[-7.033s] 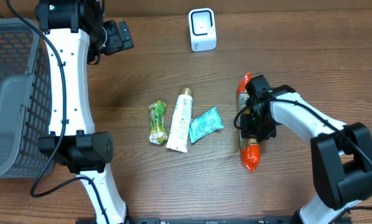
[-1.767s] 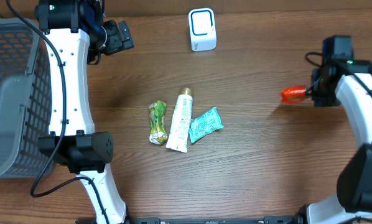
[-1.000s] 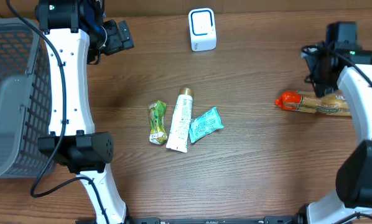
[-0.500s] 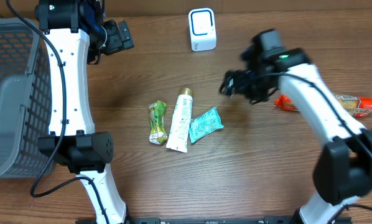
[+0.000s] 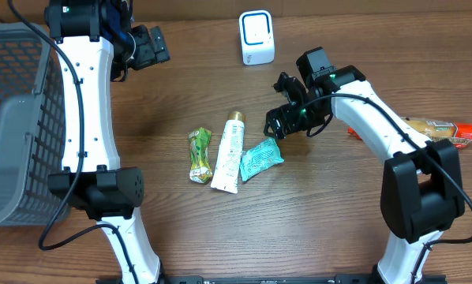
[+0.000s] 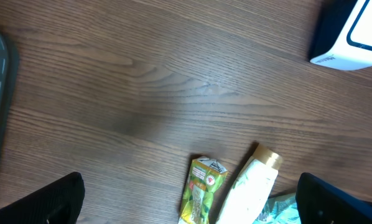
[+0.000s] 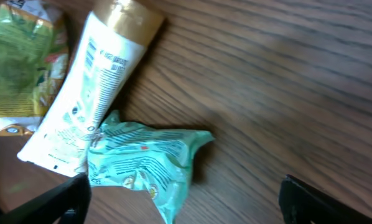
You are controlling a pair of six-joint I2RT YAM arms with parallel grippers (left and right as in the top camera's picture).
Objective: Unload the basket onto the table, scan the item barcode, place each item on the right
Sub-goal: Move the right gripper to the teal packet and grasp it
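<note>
A teal packet (image 5: pixel 260 158) lies mid-table beside a white tube (image 5: pixel 230 151) and a green packet (image 5: pixel 199 155). My right gripper (image 5: pixel 287 118) hovers open just above and to the right of the teal packet, nothing between its fingers. Its wrist view shows the teal packet (image 7: pixel 148 158) below the open right gripper (image 7: pixel 186 205), with the tube (image 7: pixel 89 90) to the left. An orange sausage pack (image 5: pixel 433 126) lies at the far right. The white scanner (image 5: pixel 256 37) stands at the back. My left gripper (image 5: pixel 145 47) is open, high at the back left.
A grey basket (image 5: pixel 15 118) fills the left edge. The left wrist view looks down on the scanner (image 6: pixel 354 34), the green packet (image 6: pixel 201 198) and the tube (image 6: pixel 248 190). Bare wood lies between the items and the scanner.
My right arm has swung left from the orange pack, which stays on the table at the far right, and now hangs over the teal packet. The left arm has not moved.
</note>
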